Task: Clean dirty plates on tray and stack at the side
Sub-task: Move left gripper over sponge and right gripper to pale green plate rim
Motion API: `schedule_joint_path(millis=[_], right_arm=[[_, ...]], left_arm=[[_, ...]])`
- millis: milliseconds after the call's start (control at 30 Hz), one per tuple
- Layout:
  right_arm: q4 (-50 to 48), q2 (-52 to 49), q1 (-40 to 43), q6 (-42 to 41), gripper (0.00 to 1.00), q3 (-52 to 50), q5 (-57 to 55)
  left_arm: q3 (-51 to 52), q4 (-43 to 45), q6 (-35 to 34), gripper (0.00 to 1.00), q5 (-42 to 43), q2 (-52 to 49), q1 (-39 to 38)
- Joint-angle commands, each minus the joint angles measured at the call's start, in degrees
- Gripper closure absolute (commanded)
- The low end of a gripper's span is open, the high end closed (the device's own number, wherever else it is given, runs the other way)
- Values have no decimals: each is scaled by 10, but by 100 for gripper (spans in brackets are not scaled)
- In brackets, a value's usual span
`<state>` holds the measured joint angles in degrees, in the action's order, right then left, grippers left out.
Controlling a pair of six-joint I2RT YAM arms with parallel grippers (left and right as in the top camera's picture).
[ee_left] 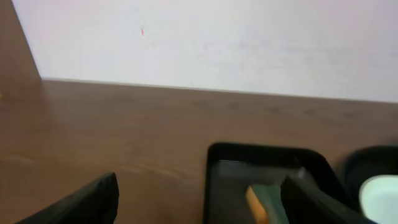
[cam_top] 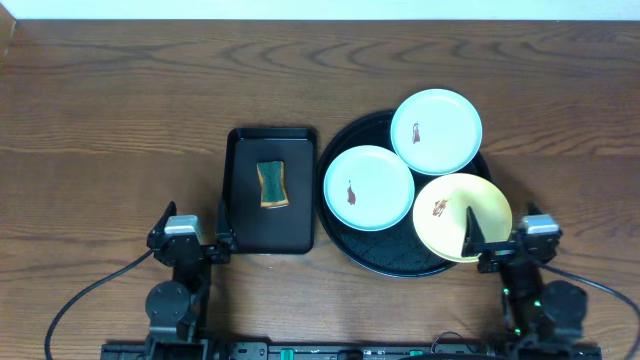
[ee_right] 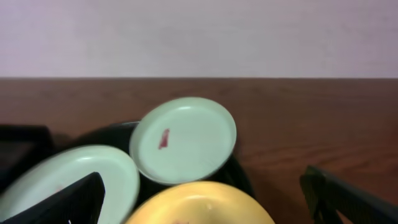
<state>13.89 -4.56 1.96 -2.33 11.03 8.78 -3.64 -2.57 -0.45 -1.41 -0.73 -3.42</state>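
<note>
The round black tray holds three plates. One mint-green plate sits at the back right, a second mint-green plate at the left, and a pale yellow plate at the front right. Each has a small brown smear. My right gripper is open and empty, its left finger over the yellow plate's front edge. In the right wrist view the plates lie ahead of the fingers. My left gripper is open and empty by the table's front.
A rectangular black tray with a yellow-green sponge lies left of the round tray; it also shows in the left wrist view. Bare dark-brown tabletop spreads to the left and at the back.
</note>
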Motion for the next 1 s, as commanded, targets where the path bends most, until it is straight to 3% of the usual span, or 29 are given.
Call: schedule_joint_path(millis=[0,167,367,467,600,700,800,900,967], right_arm=[[29,-58,-5,-39,1,115,3],[158,-243,-5,-38,1,317,17],[415,-504,-5,-19,1,570,40],[468,-606,-5,-23,1,649,52],[522,-692,-5,-23,1,692,167],[531,-733,-20,-24,31,691,201],[541,-768,-61,-24,50,690,122],[531,-802,-111,-46,53,687,48],[521,-828,-142,-59,53,687,12]], left_arm=[[-91,-28,-26,16,50,-12,1],[-248,-118,-27,16,74,-116,1],[-534,-379,-26,16,101,-353,1],[-673,-526,-26,16,129,-484,1],[-777,-619,-27,16,135,-611,1],[-796,-643,-27,16,146,-672,1],[-794,-644,-29,16,167,-717,1],[-790,-645,-36,36,175,-762,1],[-786,-650,-45,40,173,-788,1]])
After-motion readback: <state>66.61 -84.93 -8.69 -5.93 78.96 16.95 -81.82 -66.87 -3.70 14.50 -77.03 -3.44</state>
